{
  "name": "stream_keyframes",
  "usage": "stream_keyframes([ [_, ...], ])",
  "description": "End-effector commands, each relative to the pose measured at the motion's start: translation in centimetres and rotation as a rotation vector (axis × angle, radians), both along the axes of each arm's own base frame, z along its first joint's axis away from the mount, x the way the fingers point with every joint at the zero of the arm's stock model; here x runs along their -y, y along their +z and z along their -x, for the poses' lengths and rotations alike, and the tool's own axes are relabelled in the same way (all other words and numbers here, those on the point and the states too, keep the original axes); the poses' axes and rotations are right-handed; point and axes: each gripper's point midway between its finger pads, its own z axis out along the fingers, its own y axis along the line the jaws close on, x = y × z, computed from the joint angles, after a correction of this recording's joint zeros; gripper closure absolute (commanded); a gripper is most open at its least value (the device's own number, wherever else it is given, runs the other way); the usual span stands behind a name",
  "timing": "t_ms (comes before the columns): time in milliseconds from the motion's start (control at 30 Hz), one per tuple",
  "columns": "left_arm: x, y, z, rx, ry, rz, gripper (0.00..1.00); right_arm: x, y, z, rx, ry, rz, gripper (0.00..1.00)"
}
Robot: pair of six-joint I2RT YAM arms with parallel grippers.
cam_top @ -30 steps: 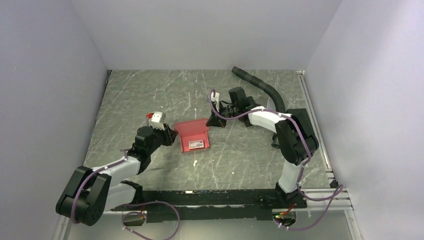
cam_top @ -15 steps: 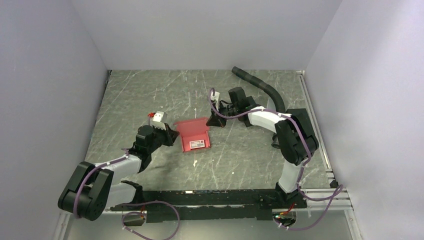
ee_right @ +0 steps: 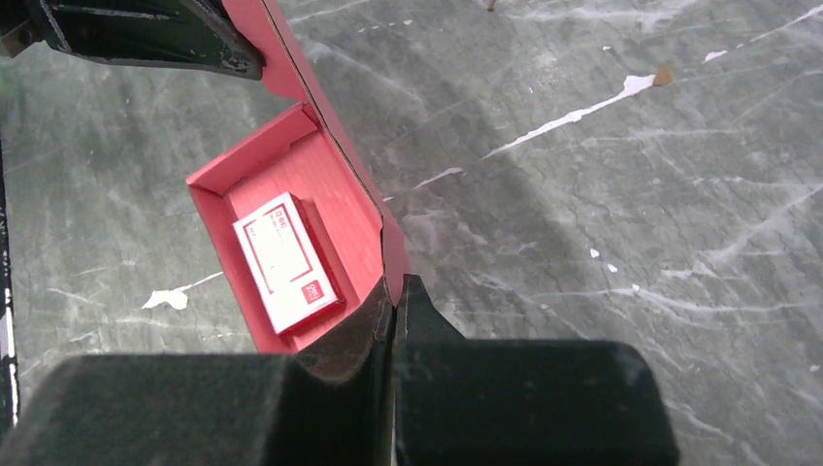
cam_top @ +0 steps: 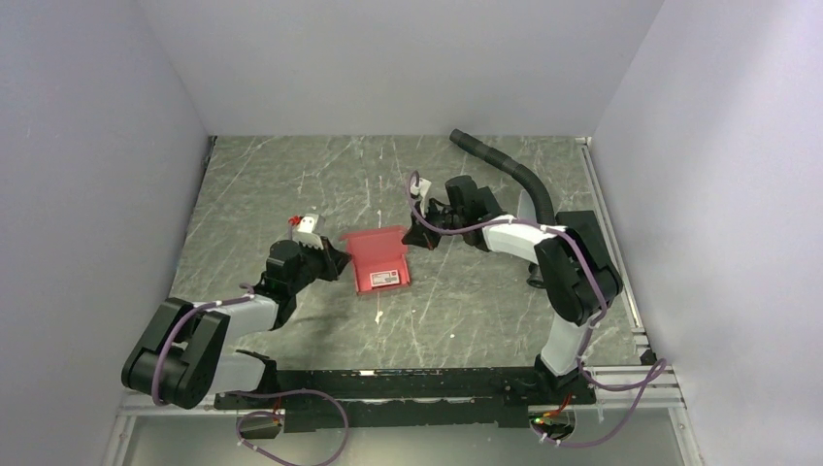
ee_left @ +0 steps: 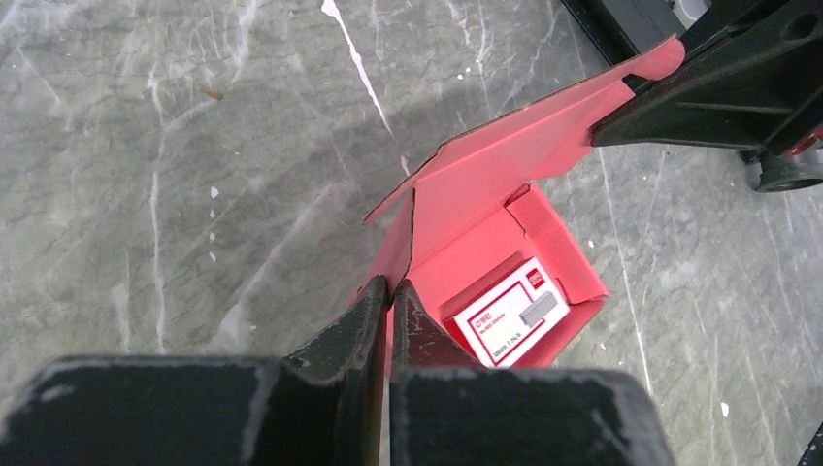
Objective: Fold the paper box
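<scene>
The paper box (cam_top: 380, 254) is red-pink card and lies open in the middle of the table, its long back flap (ee_left: 524, 146) raised. A small red-and-white carton (ee_left: 511, 313) lies flat inside the box. My left gripper (cam_top: 342, 264) is shut on the box's left wall, pinching the thin card at its tips (ee_left: 393, 287). My right gripper (cam_top: 414, 239) is shut on the box's far right corner, where flap meets wall (ee_right: 396, 285). Each wrist view shows the other gripper holding the opposite end: the right gripper (ee_left: 718, 87) and the left gripper (ee_right: 146, 34).
A black corrugated hose (cam_top: 512, 170) curves along the back right, behind the right arm. The grey marbled tabletop (cam_top: 291, 184) is walled by white panels on three sides. A small white scrap (cam_top: 378, 316) lies just in front of the box.
My left gripper has closed onto the box's left wall and its arm has pushed slightly forward and right. The box turned a little. The right gripper kept its grip.
</scene>
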Motion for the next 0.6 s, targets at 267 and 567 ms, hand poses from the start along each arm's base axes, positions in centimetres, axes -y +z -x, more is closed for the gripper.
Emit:
stream_keyframes([
  [267, 2.3, 3.3, -0.5, 0.065, -0.083, 0.116, 0.91, -2.1, 4.6, 0.7, 0.073, -0.074, -0.105, 1.00],
  [567, 2.7, 3.2, -0.5, 0.052, -0.095, 0.137, 0.91, -2.0, 4.9, 1.2, 0.081, -0.202, -0.095, 1.00],
])
